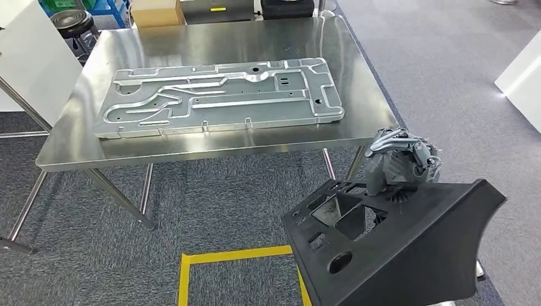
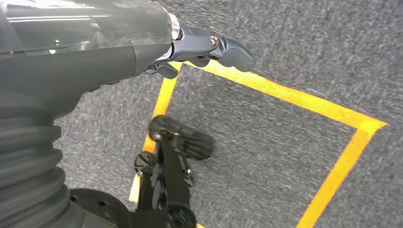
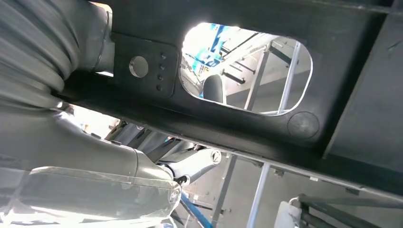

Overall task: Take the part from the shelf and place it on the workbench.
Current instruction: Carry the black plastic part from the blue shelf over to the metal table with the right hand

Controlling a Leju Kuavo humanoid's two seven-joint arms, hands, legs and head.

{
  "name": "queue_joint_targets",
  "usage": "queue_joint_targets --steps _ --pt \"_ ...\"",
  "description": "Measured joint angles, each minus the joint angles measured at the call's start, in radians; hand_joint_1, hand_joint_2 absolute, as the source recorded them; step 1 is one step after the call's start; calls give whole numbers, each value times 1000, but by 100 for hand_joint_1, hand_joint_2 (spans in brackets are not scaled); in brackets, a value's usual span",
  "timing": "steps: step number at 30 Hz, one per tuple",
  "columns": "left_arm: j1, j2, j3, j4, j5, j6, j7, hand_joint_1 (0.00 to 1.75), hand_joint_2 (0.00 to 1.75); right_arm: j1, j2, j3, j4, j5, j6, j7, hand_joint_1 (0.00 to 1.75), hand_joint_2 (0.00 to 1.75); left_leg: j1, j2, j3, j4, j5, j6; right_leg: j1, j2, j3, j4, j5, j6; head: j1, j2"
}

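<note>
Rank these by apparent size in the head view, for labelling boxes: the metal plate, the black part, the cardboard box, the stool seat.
1. metal plate
2. black part, nearer the camera, so it may look enlarged
3. cardboard box, cropped
4. stool seat

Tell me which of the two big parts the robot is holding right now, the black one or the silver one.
The black plastic part, gripped by the right hand beside the table. The silver metal plate lies flat on the steel workbench, untouched.
</note>
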Motion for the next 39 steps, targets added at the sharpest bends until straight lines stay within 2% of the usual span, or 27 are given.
queue_joint_targets --steps 1,5,6,8,9,10,11,12,13,14,15,16,19,21,22,24,25,26,27,29,30,31,32,35,36,37,39 --pt "0 0 0 0 0 0 0 0 175 -1 0 -3 0 -1 0 0 175 175 -2 0 10 -25 2 6 2 1 1 1 -3 5 0 0" --pt "1 0 0 0 -1 -2 0 0 175 -3 0 -11 1 -2 0 0 175 175 0 -1 22 -40 -9 32 0 0 -3 19 -22 26 0 0" --pt "1 0 0 0 -1 -3 0 0 175 -4 0 -12 1 -2 0 0 175 175 1 -1 28 -43 -11 39 -2 -1 -21 56 -41 31 0 0" --pt "0 0 0 0 -1 -2 0 0 175 -1 0 -13 2 0 0 0 175 175 1 0 36 -45 -18 48 -4 -1 -93 185 -90 36 0 0" --pt "0 0 0 0 -1 -2 0 0 175 2 0 -14 3 2 0 0 175 175 0 0 41 -45 -23 50 -4 -1 -135 250 -106 37 0 0" --pt "0 0 0 0 -1 -1 0 0 175 4 0 -13 4 3 0 0 175 175 0 -1 47 -45 -28 51 -5 -1 -165 287 -105 38 0 0" --pt "1 0 0 0 -1 0 0 0 175 5 0 -13 6 3 0 0 175 175 -1 -1 54 -45 -34 50 -5 -2 -177 286 -82 38 0 0" --pt "1 0 0 0 -1 0 0 0 175 5 0 -13 6 3 0 0 175 175 -1 -2 64 -45 -41 48 -5 -2 -168 246 -42 36 0 0" --pt "2 -1 0 0 -1 1 0 0 175 4 0 -13 7 3 0 0 175 175 -1 -3 75 -45 -49 46 -4 -2 -144 177 7 32 0 0" --pt "1 -1 0 0 -1 1 0 0 175 4 0 -14 7 3 0 0 175 175 -3 -4 84 -45 -57 42 -1 -2 -118 112 42 27 0 0" --pt "1 -1 0 0 -1 1 0 0 175 3 0 -14 7 3 1 0 175 175 -4 -4 89 -44 -64 37 1 -3 -96 61 61 22 0 0" --pt "0 -2 1 0 0 1 0 0 175 2 0 -14 8 3 1 0 175 175 -5 -4 91 -45 -69 31 4 -2 -84 32 66 17 0 0" --pt "-2 -2 1 0 0 2 2 0 175 1 0 -14 9 2 2 0 175 175 -6 -2 99 -52 -79 16 4 1 -74 13 53 3 0 0" --pt "-5 -2 1 0 0 2 3 0 175 -1 1 -14 9 2 3 0 175 175 -5 -1 85 -10 -103 6 -2 0 -58 1 48 -8 0 0" --pt "-5 -2 1 0 1 2 3 0 175 -1 1 -14 10 3 4 0 175 175 -3 0 59 42 -125 3 -3 -2 -49 -2 44 -12 0 0" --pt "-5 -2 4 0 4 2 5 0 175 -2 3 -14 11 4 6 0 175 175 -2 0 -23 177 -167 -3 -3 -3 -36 -4 33 -17 0 0" --pt "-3 -2 5 0 6 2 7 0 175 -2 4 -14 12 4 9 0 175 175 -1 0 -58 222 -168 -5 -2 -2 -29 -4 26 -17 0 0" --pt "-1 -3 7 0 8 2 8 0 175 -2 5 -14 14 6 10 0 175 175 0 0 -77 233 -150 -6 -2 -2 -20 -3 19 -17 0 0" --pt "0 -3 8 0 10 2 9 0 175 -2 7 -14 14 7 12 0 175 175 0 0 -78 203 -110 -5 -2 -1 -9 -3 12 -16 0 0" --pt "1 -4 10 0 13 2 9 0 175 -3 9 -14 15 8 16 0 175 175 0 -1 -39 75 -16 1 -2 -1 14 -3 -5 -11 0 0" --pt "1 -4 12 0 13 2 9 0 175 -4 10 -14 16 8 18 0 175 175 -2 -1 -17 16 10 5 -1 0 21 -2 -12 -7 0 0" --pt "0 -4 13 0 14 2 10 0 175 -4 11 -14 17 8 19 0 175 175 -5 -1 -5 -17 20 9 0 1 23 -2 -17 -2 0 0" --pt "0 -4 15 0 14 2 10 0 175 -5 11 -13 18 9 20 0 175 175 -7 -2 0 -29 15 13 1 2 22 -2 -20 3 0 0" --pt "1 -4 16 0 13 0 10 0 175 -6 12 -13 18 13 22 0 175 175 -3 -2 8 -44 9 26 2 1 23 1 -30 19 0 0" --pt "0 -5 16 0 13 -1 9 0 175 -8 12 -13 18 14 23 0 175 175 -1 -2 14 -49 8 31 1 0 14 23 -42 24 0 0" --pt "0 -5 16 0 12 -2 9 0 175 -8 12 -14 18 15 23 0 175 175 2 -1 20 -53 6 37 0 -1 -9 69 -63 29 0 0" --pt "-1 -5 17 0 11 -4 9 0 175 -6 12 -14 18 15 24 0 175 175 0 -1 28 -55 -2 44 -3 -1 -88 207 -114 34 0 0"
